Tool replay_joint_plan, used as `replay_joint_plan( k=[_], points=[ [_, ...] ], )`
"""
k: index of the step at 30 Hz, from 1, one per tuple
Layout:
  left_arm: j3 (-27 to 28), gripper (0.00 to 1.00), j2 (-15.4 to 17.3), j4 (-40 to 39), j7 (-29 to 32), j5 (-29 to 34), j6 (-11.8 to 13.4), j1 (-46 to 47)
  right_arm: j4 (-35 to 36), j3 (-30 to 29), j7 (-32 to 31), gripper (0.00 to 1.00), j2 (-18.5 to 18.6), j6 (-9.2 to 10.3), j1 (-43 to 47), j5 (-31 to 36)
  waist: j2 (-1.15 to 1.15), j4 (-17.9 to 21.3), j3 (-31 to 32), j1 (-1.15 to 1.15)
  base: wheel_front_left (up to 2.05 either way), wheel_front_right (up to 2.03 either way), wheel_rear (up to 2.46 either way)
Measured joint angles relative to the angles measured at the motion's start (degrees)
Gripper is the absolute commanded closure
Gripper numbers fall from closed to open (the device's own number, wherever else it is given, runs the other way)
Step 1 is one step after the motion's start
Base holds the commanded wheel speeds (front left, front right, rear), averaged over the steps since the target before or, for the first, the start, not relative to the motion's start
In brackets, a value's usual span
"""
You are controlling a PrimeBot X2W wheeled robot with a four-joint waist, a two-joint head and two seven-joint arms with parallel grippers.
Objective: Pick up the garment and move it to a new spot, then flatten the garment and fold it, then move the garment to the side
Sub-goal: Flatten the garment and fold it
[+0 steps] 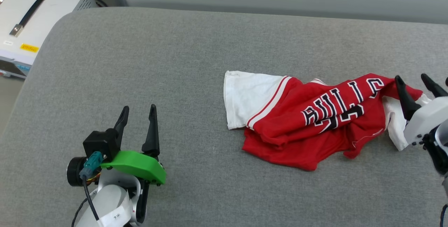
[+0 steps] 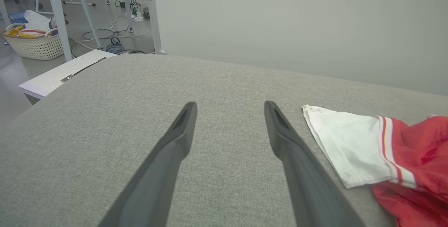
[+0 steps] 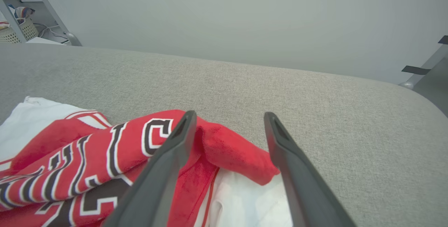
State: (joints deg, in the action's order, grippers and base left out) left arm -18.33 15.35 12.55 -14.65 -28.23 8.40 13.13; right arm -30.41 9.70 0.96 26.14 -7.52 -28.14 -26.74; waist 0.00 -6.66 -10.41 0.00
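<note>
The garment [image 1: 315, 115], a red jersey with white sleeves and black "BULLS" lettering, lies crumpled on the grey padded table [image 1: 175, 62], right of centre. My right gripper [image 1: 414, 80] stands open at its right end; in the right wrist view a red fold of the garment [image 3: 234, 153] lies loose between the spread fingers [image 3: 168, 160], which do not pinch it. At the lower left, my left gripper [image 1: 138, 110] is open and holds nothing. In the left wrist view its fingers [image 2: 175, 143] point across bare table, with the garment's white sleeve [image 2: 346, 143] to the right.
A white equipment case [image 1: 31, 17] with a black handle stands beyond the table's far left corner. A wicker basket [image 2: 33, 45], metal frame legs and cables are on the floor behind. A grey wall runs along the table's far edge.
</note>
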Motion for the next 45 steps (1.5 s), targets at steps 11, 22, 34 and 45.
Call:
replay_joint_plan(
  k=[11,22,34,45],
  points=[
    [0.2,0.0,1.65,-0.67,1.07,-0.2,0.92,-3.9,12.32,-9.88,5.17,0.0,-9.6,0.0,14.62,10.37,0.0,3.36,5.54,0.0,0.0,0.0,0.0],
    [-0.78,0.0,3.66,-1.88,4.46,-0.27,1.24,-5.14,29.65,-12.03,0.18,0.0,-19.0,0.0,27.78,14.92,0.0,5.81,9.11,-0.01,0.0,0.0,0.0],
    [-7.4,0.0,4.56,1.45,20.43,-1.12,-5.54,7.38,38.79,-10.65,-2.92,0.0,-21.41,0.0,30.27,14.91,0.0,8.64,6.21,-0.01,0.0,0.0,0.0],
    [-11.34,0.0,2.77,15.74,33.74,-2.6,-11.6,23.91,40.05,-8.71,-2.45,0.0,-21.64,0.0,27.47,14.7,0.0,11.83,-0.68,-0.01,0.0,0.0,0.0]
  ],
)
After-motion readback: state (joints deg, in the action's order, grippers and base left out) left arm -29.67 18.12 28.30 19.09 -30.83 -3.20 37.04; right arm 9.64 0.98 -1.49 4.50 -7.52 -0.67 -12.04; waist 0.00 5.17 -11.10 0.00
